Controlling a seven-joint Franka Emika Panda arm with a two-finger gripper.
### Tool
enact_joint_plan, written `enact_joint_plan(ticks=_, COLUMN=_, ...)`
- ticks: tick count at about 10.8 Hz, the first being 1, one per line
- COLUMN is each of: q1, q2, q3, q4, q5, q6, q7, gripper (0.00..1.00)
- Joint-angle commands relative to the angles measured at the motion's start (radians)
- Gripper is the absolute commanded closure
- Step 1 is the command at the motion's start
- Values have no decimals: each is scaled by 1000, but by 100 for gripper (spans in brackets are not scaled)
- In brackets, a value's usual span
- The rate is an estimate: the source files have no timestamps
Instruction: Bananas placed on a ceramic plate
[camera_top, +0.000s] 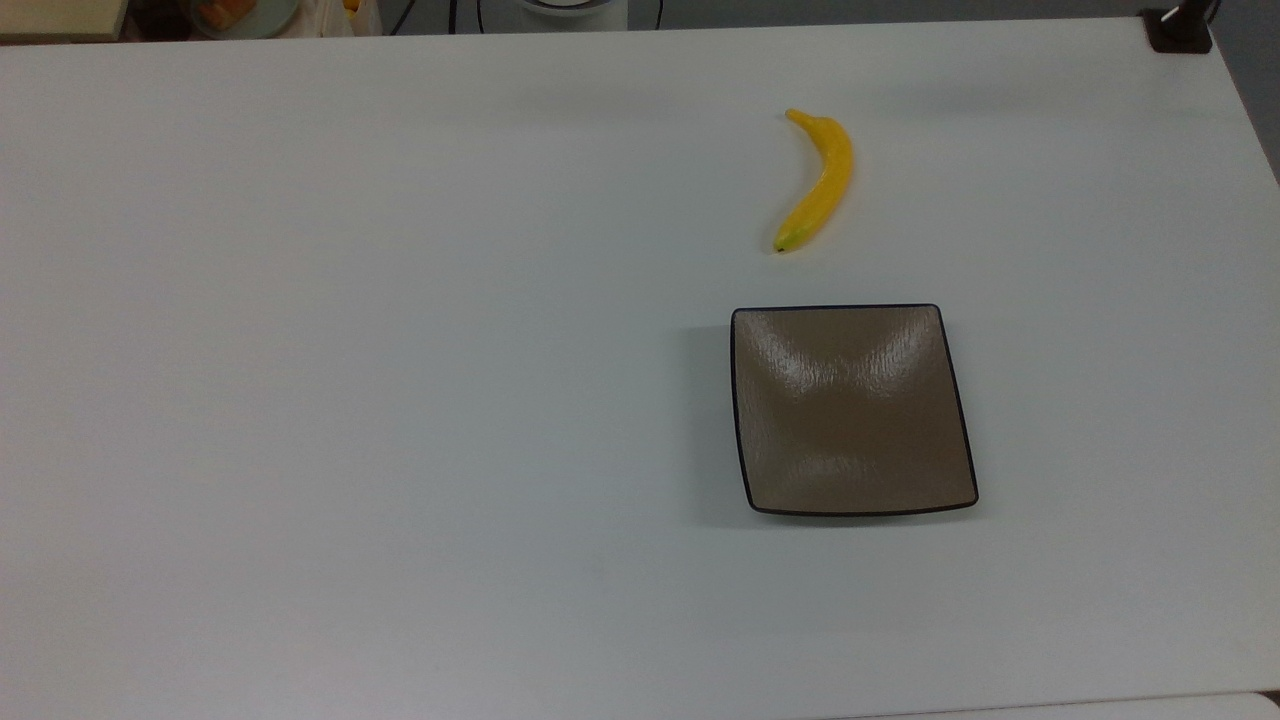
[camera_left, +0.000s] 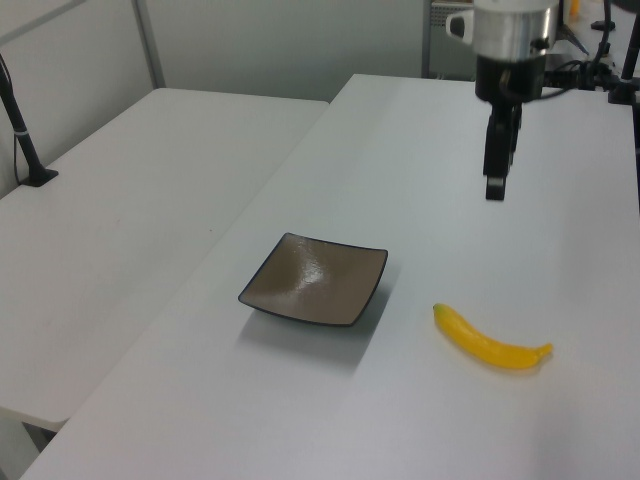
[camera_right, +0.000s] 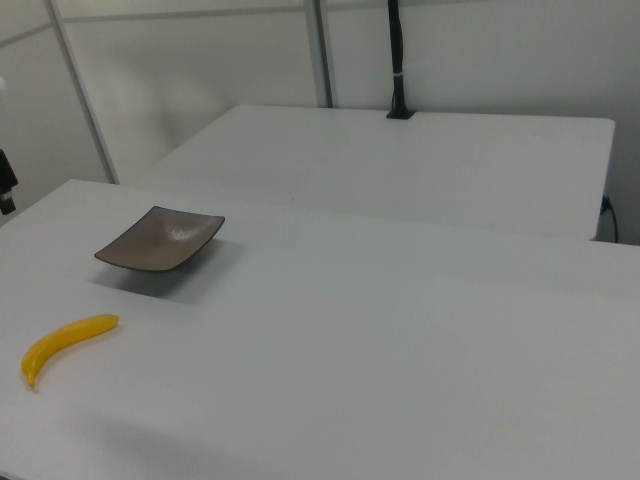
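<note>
A yellow banana (camera_top: 820, 180) lies on the white table (camera_top: 400, 350), a short way beyond the plate's far edge in the top view. The square brown plate (camera_top: 850, 410) holds nothing. In the left view the banana (camera_left: 490, 340) lies to the right of the plate (camera_left: 315, 280), and my gripper (camera_left: 494, 188) hangs pointing down above the table, well behind the banana and apart from it. In the right view the banana (camera_right: 65, 340) lies near the left front and the plate (camera_right: 160, 240) sits behind it.
A second white table (camera_left: 130, 190) stands alongside, with a black post (camera_left: 22, 130) on it. A dark clamp base (camera_top: 1180, 30) sits at the top view's upper right corner. Clutter (camera_top: 240, 15) lies beyond the top view's upper left edge.
</note>
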Motion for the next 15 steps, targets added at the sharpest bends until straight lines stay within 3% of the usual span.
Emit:
enact_joint_plan(ticks=1, q1=9, q2=109, q3=11, q4=2, q5=12, q6=15, q7=93, gripper=0)
enact_joint_plan(ticks=3, q1=6, q2=115, q3=10, q4=-52, q5=11, q6=72, q7=123, gripper=0)
enact_joint_plan(ticks=11, q1=-33, q2=112, q3=6, q4=-417, q5=7, q6=491, q7=158, gripper=0)
enact_joint_plan(ticks=15, q1=-47, q2=149, q3=5, q4=-485, q5=7, q6=647, q7=186, gripper=0)
